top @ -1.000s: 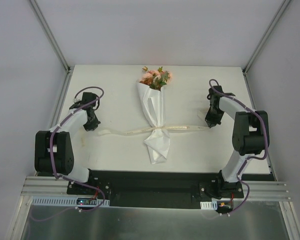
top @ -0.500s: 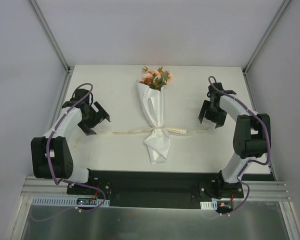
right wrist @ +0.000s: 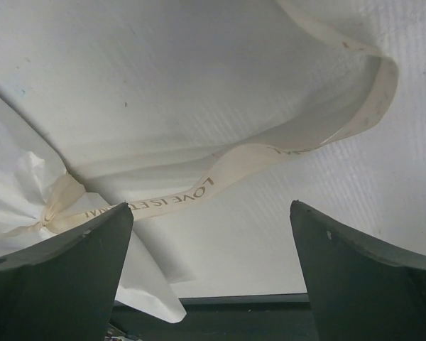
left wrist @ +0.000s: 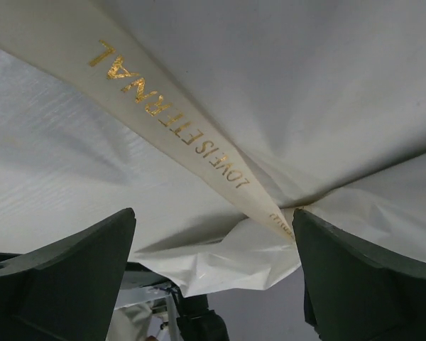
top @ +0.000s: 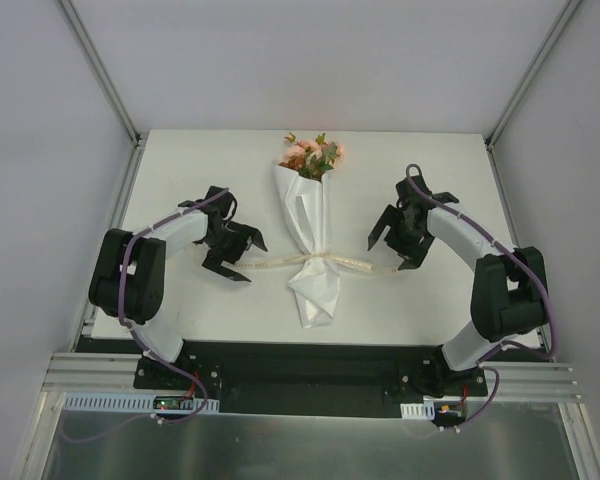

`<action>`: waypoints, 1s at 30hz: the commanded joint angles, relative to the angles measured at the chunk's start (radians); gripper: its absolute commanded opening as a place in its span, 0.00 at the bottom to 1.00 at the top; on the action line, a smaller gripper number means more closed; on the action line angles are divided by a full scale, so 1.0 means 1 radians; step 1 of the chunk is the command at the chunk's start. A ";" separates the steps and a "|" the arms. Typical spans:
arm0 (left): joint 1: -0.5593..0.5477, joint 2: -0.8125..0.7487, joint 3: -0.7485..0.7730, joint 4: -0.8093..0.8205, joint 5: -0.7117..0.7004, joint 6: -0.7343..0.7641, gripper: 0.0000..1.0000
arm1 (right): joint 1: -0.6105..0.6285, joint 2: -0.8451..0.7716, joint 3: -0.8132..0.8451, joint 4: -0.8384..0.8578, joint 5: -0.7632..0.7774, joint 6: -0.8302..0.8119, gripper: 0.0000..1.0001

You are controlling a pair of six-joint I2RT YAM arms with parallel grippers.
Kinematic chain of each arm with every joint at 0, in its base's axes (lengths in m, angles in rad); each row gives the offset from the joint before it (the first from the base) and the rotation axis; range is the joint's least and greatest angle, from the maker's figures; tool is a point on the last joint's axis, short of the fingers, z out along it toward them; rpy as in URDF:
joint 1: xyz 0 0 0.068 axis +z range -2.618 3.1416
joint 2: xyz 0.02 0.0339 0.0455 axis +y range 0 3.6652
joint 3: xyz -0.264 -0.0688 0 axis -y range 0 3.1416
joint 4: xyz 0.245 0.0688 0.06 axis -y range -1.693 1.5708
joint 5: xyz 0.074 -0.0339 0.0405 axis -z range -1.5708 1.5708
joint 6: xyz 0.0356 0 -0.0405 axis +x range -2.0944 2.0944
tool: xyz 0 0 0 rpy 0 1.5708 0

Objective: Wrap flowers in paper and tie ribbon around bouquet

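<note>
I am watching the bouquet (top: pixel 310 235) lying on the counter (top: pixel 210 160), the ribbon (top: pixel 275 263) knotted around its waist. The left end effector (top: pixel 245 260) and right end effector (top: pixel 390 251) are hovering released over the tails either side of it, presumably since the knot is holding.

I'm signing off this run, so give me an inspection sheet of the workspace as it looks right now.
Surface: white table, no marks seen.
Job's things: bouquet lies mid-table, flowers at the far end; ribbon tied round its waist, tails out to both sides.
Clutter: nothing seen.
Grippers: left gripper and right gripper open, empty, each by a ribbon tail.
Cables: purple cables run along both arms.
Surroundings: white walls, metal posts.
</note>
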 commanded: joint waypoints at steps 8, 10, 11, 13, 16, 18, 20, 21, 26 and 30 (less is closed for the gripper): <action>-0.051 0.141 0.016 0.080 -0.039 -0.289 0.64 | 0.007 0.053 -0.014 -0.017 0.080 0.110 0.92; -0.048 0.125 -0.025 0.100 -0.071 -0.283 0.59 | -0.013 0.055 -0.026 0.006 0.062 0.096 0.92; -0.045 0.118 -0.038 0.111 -0.078 -0.278 0.57 | -0.037 0.057 -0.029 0.013 0.062 0.084 0.92; -0.041 0.111 -0.061 0.129 -0.117 -0.246 0.53 | -0.056 0.055 -0.026 0.018 0.025 0.050 0.92; -0.038 0.129 -0.052 0.131 -0.122 -0.216 0.33 | -0.079 0.041 -0.017 0.015 0.046 0.013 0.92; -0.038 0.141 -0.024 0.131 -0.132 -0.193 0.21 | -0.084 0.037 -0.008 -0.003 0.098 0.001 0.92; -0.036 0.147 -0.001 0.132 -0.167 -0.121 0.07 | -0.093 0.037 -0.009 -0.002 0.099 -0.010 0.93; -0.036 0.129 0.026 0.132 -0.189 -0.085 0.04 | -0.099 0.041 -0.015 0.018 0.062 -0.020 0.95; -0.057 0.005 0.065 0.155 -0.318 0.149 0.00 | -0.177 0.060 -0.031 0.072 -0.064 -0.129 0.99; -0.087 -0.061 0.120 0.184 -0.255 0.336 0.00 | -0.188 0.107 0.037 0.032 -0.076 -0.220 1.00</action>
